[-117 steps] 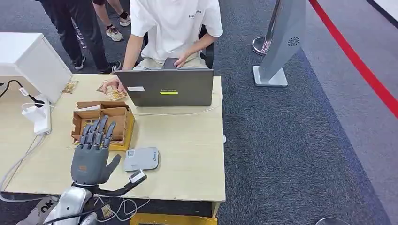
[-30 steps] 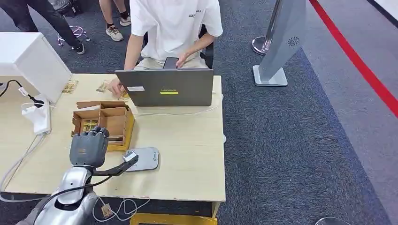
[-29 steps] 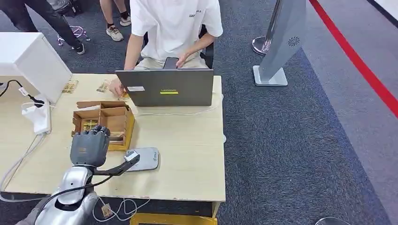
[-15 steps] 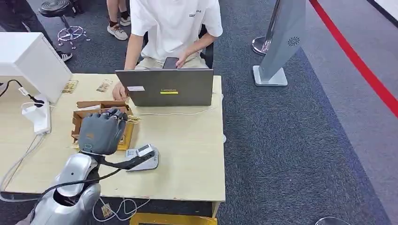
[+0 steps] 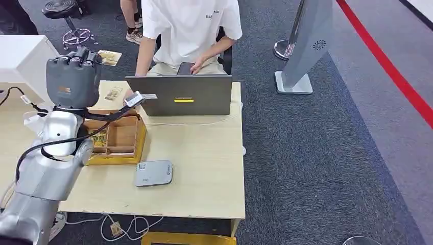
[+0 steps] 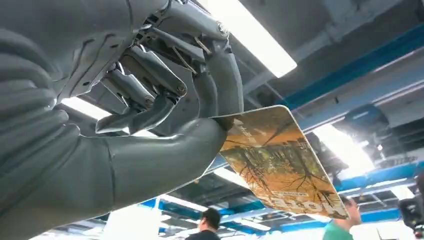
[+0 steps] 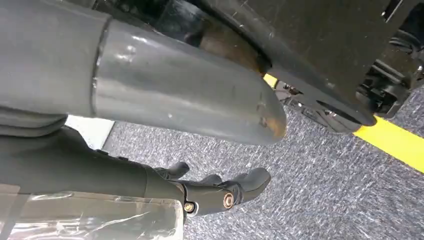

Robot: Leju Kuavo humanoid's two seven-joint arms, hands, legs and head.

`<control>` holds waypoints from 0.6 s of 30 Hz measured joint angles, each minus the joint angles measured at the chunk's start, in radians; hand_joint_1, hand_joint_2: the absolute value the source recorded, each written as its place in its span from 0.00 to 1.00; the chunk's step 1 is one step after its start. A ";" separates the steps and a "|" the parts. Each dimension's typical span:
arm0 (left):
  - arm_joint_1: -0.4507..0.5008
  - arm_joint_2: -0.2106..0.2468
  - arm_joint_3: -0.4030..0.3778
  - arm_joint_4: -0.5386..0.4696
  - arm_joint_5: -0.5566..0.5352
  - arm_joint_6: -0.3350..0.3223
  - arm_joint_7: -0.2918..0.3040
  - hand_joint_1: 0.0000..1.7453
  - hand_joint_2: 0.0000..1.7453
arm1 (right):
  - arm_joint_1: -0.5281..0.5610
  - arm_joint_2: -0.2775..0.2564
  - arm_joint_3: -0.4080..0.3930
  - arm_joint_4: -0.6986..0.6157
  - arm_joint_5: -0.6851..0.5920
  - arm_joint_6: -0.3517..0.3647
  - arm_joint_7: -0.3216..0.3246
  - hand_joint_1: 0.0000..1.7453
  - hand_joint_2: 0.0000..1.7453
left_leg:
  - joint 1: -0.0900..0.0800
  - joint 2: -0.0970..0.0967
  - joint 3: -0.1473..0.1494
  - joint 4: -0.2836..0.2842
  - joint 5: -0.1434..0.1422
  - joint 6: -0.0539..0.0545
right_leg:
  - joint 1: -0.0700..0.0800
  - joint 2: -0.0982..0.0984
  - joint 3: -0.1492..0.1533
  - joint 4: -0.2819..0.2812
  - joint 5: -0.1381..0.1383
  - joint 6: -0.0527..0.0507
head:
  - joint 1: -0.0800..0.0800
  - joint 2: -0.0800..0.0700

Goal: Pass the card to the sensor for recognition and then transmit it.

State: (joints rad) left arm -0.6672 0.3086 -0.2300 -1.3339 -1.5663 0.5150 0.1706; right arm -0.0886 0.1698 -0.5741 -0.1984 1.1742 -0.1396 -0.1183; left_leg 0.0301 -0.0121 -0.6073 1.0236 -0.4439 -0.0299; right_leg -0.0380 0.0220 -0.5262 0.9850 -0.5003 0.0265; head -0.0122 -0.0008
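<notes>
Office: desk [image 5: 204, 168], laptop [image 5: 179, 95], carpet [image 5: 327, 153]

A person [image 5: 189, 28] sits behind an open laptop [image 5: 178, 95] on the table [image 5: 204, 173].

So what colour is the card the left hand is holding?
The card is orange-brown with dark branch shapes, clearest in the left wrist view.

Grey left hand [image 5: 73, 76] pinching an orange-brown card [image 6: 277, 165] printed with dark branching trees, grey flat sensor [image 5: 153, 173] below it, brown cardboard box [image 5: 118, 137] between, dark grey laptop [image 5: 179, 95] beside.
</notes>
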 joint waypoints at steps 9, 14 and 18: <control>-0.094 0.019 0.013 0.208 0.000 0.007 0.006 1.00 1.00 | 0.003 0.000 0.002 0.000 -0.006 0.000 0.003 0.00 0.00 | 0.000 0.000 -0.001 0.000 0.000 0.000 | 0.000 0.000 0.000 0.000 0.000 0.000 | 0.000 0.000; -0.099 0.024 0.016 0.254 0.000 0.009 0.008 1.00 1.00 | 0.003 0.000 0.002 0.000 -0.009 0.000 0.003 0.00 0.00 | 0.000 0.000 -0.001 0.000 0.000 0.000 | 0.000 0.000 -0.001 0.000 0.000 0.000 | 0.000 0.000; -0.101 0.025 0.024 0.273 0.000 0.009 0.008 1.00 1.00 | 0.003 0.000 0.002 0.000 -0.009 0.000 0.003 0.00 0.00 | 0.000 0.000 -0.001 0.000 0.000 0.000 | 0.000 0.000 -0.001 0.000 0.000 0.000 | 0.000 0.000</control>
State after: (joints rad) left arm -0.7682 0.3334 -0.2056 -1.0609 -1.5664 0.5242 0.1789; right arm -0.0853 0.1698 -0.5726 -0.1984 1.1650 -0.1396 -0.1148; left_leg 0.0300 -0.0121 -0.6079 1.0236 -0.4438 -0.0299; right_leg -0.0380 0.0221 -0.5268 0.9850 -0.5002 0.0265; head -0.0126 -0.0008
